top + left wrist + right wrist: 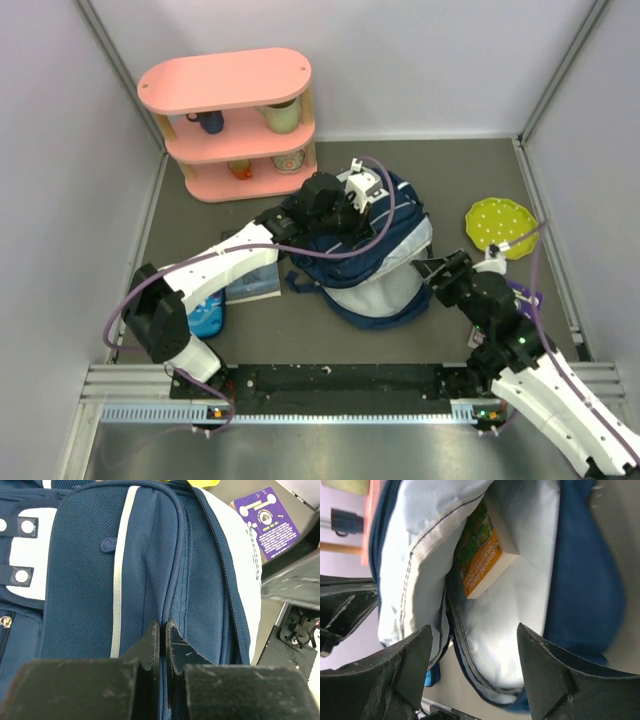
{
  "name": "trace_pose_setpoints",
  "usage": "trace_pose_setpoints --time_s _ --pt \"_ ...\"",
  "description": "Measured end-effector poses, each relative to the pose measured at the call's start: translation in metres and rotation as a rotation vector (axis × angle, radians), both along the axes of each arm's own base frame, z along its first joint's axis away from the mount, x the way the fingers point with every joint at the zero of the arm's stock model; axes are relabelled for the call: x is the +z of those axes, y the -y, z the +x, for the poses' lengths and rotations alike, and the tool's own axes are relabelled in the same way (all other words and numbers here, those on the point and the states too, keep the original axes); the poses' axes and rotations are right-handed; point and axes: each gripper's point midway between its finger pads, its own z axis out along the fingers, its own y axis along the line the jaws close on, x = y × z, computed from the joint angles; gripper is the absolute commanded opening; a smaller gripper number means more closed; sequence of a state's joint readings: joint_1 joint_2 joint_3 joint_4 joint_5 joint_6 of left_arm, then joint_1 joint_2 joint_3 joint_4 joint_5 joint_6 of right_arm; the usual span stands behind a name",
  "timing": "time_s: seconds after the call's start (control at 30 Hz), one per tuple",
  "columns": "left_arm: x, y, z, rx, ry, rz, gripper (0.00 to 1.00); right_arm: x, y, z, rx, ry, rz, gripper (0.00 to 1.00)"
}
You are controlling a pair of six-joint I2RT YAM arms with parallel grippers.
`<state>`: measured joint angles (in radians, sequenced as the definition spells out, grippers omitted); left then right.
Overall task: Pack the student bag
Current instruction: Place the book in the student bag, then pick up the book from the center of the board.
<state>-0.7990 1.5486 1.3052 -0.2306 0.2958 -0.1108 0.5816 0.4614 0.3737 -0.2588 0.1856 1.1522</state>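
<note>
The student bag (385,265) is a navy backpack lying mid-table, its main compartment open towards the near side and showing pale lining (520,605). A book with an orange spine (482,555) lies inside. My left gripper (338,222) holds up the top flap of the bag. In the left wrist view it (162,625) is closed on a fold of navy fabric (150,555) beside a zip seam. My right gripper (437,268) is at the right side of the bag's mouth. In the right wrist view it (475,650) is wide open and empty, facing the lining.
A pink shelf (232,120) with cups stands at the back left. A green plate (500,225) and a purple card (526,296) lie right of the bag. A bright-blue pencil case (207,316) and a flat packet (255,280) lie to its left.
</note>
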Motion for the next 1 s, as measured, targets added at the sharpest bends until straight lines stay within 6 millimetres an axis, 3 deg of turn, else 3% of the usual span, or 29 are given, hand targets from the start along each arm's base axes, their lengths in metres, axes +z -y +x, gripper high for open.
trace_pose_setpoints --time_s 0.13,0.27,0.37,0.43,0.47,0.5,0.6,0.7,0.87,0.93,1.0 --pt "-0.009 0.001 -0.002 0.003 -0.027 0.003 0.00 0.007 0.035 -0.029 -0.079 0.005 -0.007 0.67" --pt "-0.015 0.001 -0.004 0.005 -0.043 -0.004 0.00 0.031 0.059 -0.044 -0.138 0.061 0.000 0.68" --pt "-0.016 0.001 -0.005 0.004 -0.057 -0.007 0.20 0.059 0.068 -0.048 -0.153 0.110 -0.018 0.68" --pt "-0.017 0.001 -0.006 0.003 -0.063 -0.006 0.28 0.075 0.067 -0.047 -0.135 0.122 -0.051 0.68" --pt "-0.018 0.001 -0.008 0.003 -0.071 -0.008 0.44 0.081 0.063 -0.044 -0.119 0.122 -0.070 0.68" --pt "-0.019 0.000 -0.009 0.003 -0.077 -0.008 0.52 0.088 0.056 -0.040 -0.090 0.122 -0.091 0.68" --pt "-0.021 -0.010 -0.014 0.026 -0.080 -0.004 0.72 0.094 0.033 -0.028 0.004 0.105 -0.137 0.68" --pt "-0.016 -0.031 -0.020 0.086 -0.057 -0.006 0.88 0.090 0.010 -0.019 0.105 0.089 -0.163 0.68" --pt "0.013 -0.085 -0.011 0.320 0.028 -0.013 0.97 0.092 -0.027 -0.012 0.257 0.097 -0.131 0.66" --pt "0.020 -0.115 0.001 0.449 0.051 -0.019 0.98 0.092 -0.044 -0.008 0.315 0.100 -0.111 0.66" --pt "0.015 -0.153 0.014 0.588 0.043 -0.008 0.99 0.086 -0.064 -0.005 0.377 0.087 -0.106 0.64"
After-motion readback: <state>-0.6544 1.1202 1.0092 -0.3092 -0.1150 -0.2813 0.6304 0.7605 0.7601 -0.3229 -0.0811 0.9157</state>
